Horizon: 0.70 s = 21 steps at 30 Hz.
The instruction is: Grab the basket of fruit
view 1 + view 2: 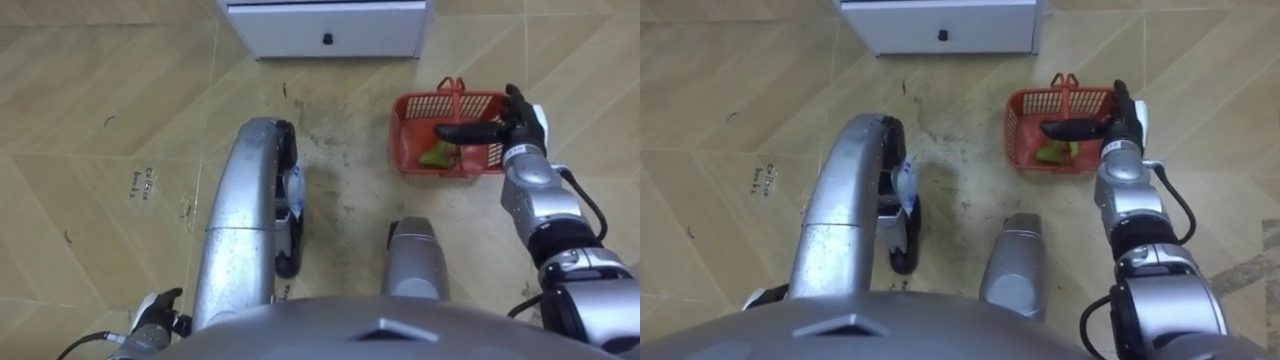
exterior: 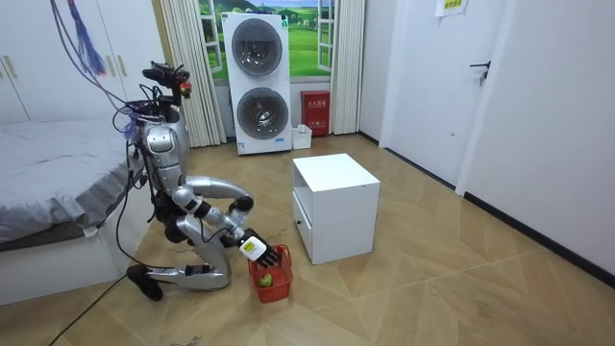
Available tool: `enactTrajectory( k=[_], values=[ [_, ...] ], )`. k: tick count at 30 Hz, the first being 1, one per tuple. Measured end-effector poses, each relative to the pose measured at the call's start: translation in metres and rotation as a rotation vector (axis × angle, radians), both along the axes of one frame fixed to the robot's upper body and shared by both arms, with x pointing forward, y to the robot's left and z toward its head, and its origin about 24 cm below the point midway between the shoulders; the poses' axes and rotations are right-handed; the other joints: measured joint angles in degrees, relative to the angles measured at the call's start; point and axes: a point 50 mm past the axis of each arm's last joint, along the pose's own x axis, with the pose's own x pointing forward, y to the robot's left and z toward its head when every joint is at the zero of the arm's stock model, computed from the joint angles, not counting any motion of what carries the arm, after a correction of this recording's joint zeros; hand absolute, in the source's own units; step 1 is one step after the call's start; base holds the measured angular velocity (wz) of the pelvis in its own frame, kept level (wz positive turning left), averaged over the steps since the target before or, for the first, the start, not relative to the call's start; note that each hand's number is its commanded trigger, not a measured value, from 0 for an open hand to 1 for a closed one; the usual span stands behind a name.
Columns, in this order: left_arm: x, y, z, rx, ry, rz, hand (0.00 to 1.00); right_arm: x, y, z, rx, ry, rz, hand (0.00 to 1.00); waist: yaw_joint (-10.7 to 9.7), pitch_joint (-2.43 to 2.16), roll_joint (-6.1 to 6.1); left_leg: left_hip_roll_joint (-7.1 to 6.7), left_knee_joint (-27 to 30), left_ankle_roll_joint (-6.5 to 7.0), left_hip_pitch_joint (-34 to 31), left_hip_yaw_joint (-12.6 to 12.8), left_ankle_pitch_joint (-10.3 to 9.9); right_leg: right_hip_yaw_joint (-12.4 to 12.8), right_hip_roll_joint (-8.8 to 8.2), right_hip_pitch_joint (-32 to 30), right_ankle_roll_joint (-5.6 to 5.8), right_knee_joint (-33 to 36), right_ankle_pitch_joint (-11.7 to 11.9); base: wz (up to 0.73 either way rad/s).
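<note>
Kneeling on the floor (image 1: 90, 90) in front of the white cabinet (image 1: 325, 25), the robot reaches its right hand (image 1: 518, 128) over the right rim of the red fruit basket (image 1: 402, 130). The hand is released: fingers straight, thumb spread across the basket opening. The upright handle (image 1: 456, 92) is not grasped. A green fruit (image 1: 437, 156) lies inside the basket, which stands on the floor. The left hand (image 1: 152, 318) sits at lower left; it is open.

Plastic mesh basket (image 1: 402, 140) looks semi-gloss, floor (image 1: 100, 90) is shiny wood-look w/ scuffs, cabinet (image 1: 300, 30) smooth matt.
</note>
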Motion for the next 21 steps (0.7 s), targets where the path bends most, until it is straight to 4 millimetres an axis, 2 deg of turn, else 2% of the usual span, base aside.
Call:
enactTrajectory(
  k=[8,12,16,21],
  values=[
    [0.002,-0.002,-0.001,-0.032,0.009,-0.007,0.0,-0.009,-0.009,-0.01,-0.026,0.102,0.046,0.0,3.13,0.17,0.27,0.07,-0.04,-0.16,-0.07,-0.12,0.09,-0.21,0.15,-0.02,0.01,-0.05,-0.02,0.0],
    [0.006,-0.002,-0.001,-0.032,0.014,-0.018,0.0,-0.005,-0.008,-0.008,-0.016,0.096,0.063,0.0,4.36,0.26,0.42,0.24,-0.04,-0.29,-0.77,-0.03,0.17,-0.15,0.22,-1.13,0.01,0.34,-0.02,0.0],
    [0.009,-0.004,-0.001,-0.047,0.013,-0.032,0.0,0.002,-0.008,-0.006,0.008,0.099,0.051,0.0,4.46,0.33,0.77,0.27,-0.07,-0.29,-1.14,0.05,0.32,-0.16,0.17,-1.25,0.03,0.35,-0.03,0.0],
    [0.008,-0.004,-0.001,-0.049,0.024,-0.03,0.0,-0.003,-0.011,-0.011,0.042,0.128,0.026,0.0,4.51,0.39,0.71,0.19,-0.06,-0.29,-1.52,0.06,0.33,-0.12,0.27,-1.53,0.03,0.33,-0.03,0.0]
  ],
)
